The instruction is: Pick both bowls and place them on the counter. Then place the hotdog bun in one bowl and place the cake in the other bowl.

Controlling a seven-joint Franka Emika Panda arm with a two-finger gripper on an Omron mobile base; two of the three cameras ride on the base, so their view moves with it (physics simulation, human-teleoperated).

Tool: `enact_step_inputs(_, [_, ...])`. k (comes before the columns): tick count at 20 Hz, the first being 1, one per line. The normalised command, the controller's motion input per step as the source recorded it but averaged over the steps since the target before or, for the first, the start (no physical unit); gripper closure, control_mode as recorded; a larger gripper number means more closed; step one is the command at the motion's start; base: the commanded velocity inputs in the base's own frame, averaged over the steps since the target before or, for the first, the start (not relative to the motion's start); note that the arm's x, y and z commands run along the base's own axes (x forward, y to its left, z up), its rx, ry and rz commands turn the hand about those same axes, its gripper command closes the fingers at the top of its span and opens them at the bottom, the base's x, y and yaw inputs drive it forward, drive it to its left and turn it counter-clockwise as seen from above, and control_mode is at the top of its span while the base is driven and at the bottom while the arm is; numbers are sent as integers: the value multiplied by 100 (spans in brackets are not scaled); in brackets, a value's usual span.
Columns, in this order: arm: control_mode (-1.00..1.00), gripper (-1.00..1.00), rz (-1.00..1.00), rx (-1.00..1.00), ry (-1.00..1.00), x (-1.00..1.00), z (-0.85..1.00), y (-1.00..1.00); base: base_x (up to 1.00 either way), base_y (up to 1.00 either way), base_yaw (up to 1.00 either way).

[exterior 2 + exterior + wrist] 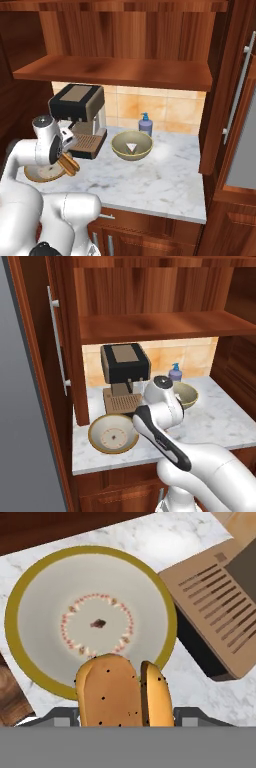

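The hotdog bun [122, 692] is clamped in the gripper [69, 161], its speckled end pointing down toward the wide shallow bowl [90, 619] that sits on the marble counter [165, 175] beside the coffee machine [125, 363]. From the hand view the bun hangs over the bowl's near rim, not over its patterned middle, so the step in hand looks like the drop into this bowl. To do it well, I would carry the bun further toward the centre first (it is clearly shorter than the bowl is wide), lower it until it is close above the bowl floor, and level it so both ends land inside the tan rim. Only then part the fingers. The machine's slotted drip tray [220, 619] lies just beside the bowl, so keep clear of it. The deeper olive bowl [132, 145] stands well apart, near the blue soap bottle [145, 123].
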Motion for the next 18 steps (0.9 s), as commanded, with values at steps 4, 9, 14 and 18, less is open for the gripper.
enact_step_inputs(4, [-100,100,8,6,0,1,0,53,0,0,0])
enact_step_inputs(9, [-100,100,8,4,0,4,0,52,0,0,0])
enact_step_inputs(14, [-100,100,8,0,0,14,-1,39,0,0,0])
enact_step_inputs(18, [-100,100,5,4,0,16,-12,27,0,0,0])
